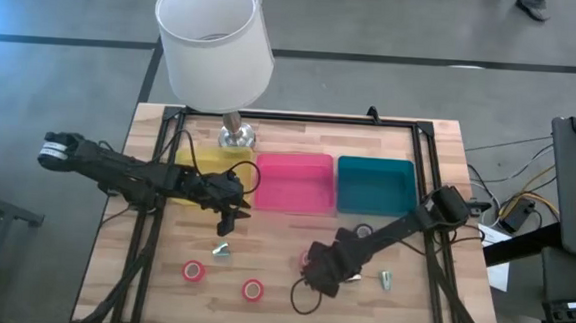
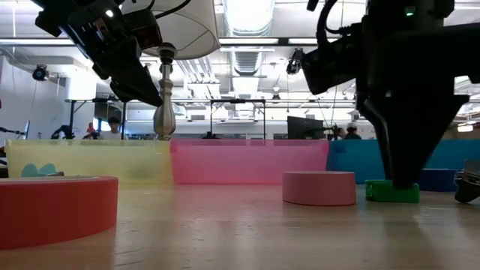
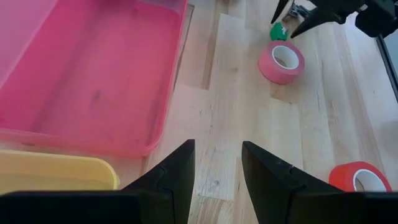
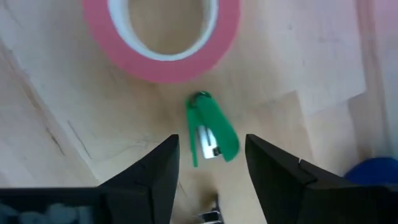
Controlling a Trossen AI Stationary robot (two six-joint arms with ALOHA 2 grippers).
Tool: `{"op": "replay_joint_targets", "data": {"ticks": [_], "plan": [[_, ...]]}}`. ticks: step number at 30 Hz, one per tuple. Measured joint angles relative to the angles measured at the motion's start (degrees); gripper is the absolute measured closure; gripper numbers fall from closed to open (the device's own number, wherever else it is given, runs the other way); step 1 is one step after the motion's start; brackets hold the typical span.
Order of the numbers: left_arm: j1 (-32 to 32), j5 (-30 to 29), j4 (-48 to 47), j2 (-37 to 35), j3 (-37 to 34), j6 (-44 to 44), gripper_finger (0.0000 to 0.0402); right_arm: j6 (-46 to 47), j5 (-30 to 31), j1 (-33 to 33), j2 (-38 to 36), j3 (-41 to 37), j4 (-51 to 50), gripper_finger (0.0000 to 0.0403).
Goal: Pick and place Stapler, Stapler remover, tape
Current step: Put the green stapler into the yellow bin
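Note:
A small green stapler (image 4: 211, 134) lies on the wood beside a pink tape roll (image 4: 161, 37). My right gripper (image 4: 211, 155) is open and points down over it, one finger on each side, with small gaps showing. In the low view its fingers (image 2: 397, 161) end just above the stapler (image 2: 392, 192). A blue roll (image 4: 379, 171) lies close by. Two red rolls (image 1: 194, 271) (image 1: 252, 290) lie near the front edge. Silvery claw pieces (image 1: 223, 248) (image 1: 386, 279) lie flat on the table. My left gripper (image 3: 217, 168) is open and empty, hovering in front of the yellow bin (image 3: 93, 74).
Yellow (image 1: 207, 172), pink (image 1: 294, 182) and teal (image 1: 375, 185) bins stand in a row at the table's far side. A lamp with a white shade (image 1: 215, 37) stands behind the yellow bin. A black cable loop (image 1: 304, 301) lies near the right gripper. A black frame borders the table.

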Motion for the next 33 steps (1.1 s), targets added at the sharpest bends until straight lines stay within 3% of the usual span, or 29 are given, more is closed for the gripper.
{"op": "replay_joint_targets", "data": {"ticks": [17,33], "plan": [[0.00,0.00,-0.01,0.00,0.00,0.00,0.0266,-4.65,0.50,0.03,-0.13,-4.10,4.85,0.0227],[-0.01,0.00,-0.01,0.00,0.00,0.00,0.0266,-4.79,-0.13,0.03,-0.35,-4.89,6.52,0.0336]]}}
